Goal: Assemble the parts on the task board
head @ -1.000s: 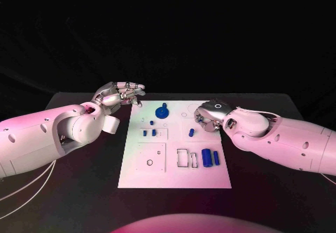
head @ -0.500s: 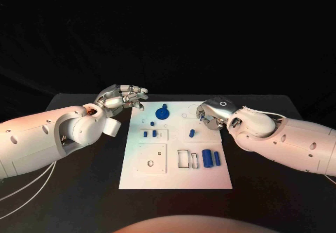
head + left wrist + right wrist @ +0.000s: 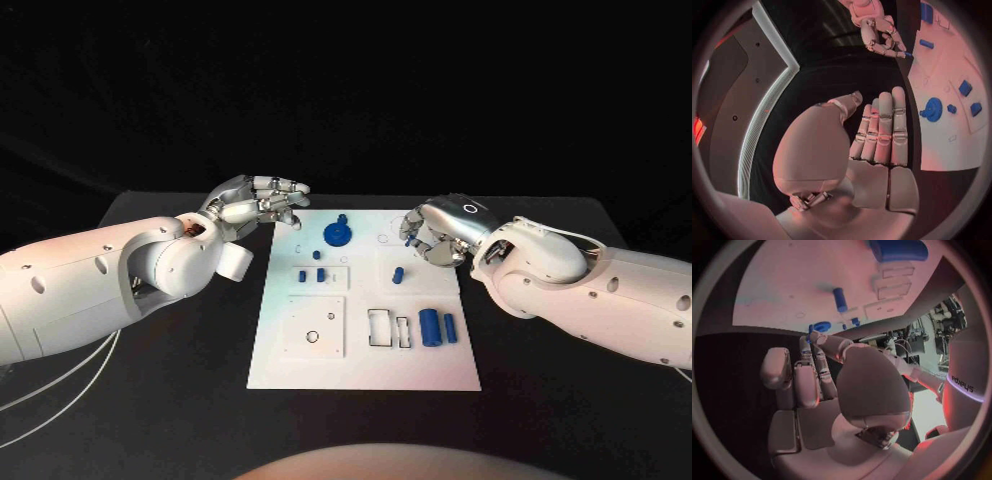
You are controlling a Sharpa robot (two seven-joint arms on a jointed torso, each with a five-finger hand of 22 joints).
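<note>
The white task board (image 3: 361, 350) lies in the middle of the black table. On it sit a blue round part with a peg (image 3: 336, 233), two small blue blocks (image 3: 309, 274), a short blue peg (image 3: 395, 272) and two blue cylinders (image 3: 434, 325). My right hand (image 3: 440, 232) hovers over the board's far right edge. In the left wrist view the right hand (image 3: 879, 35) pinches a tiny blue part (image 3: 906, 53) at its fingertips. My left hand (image 3: 260, 203) hangs just off the board's far left corner. Its fingers (image 3: 882, 130) are stretched out and hold nothing.
Near the board's front left is a square recess with a round hole (image 3: 312, 328). Two empty rectangular slots (image 3: 387, 327) lie beside the cylinders. Bare black table (image 3: 173, 380) surrounds the board on both sides.
My right hand has drawn back a little towards the board's far right edge, its wrist turning upward. The left hand's fingers have not opened or closed. The parts on the board have not moved.
</note>
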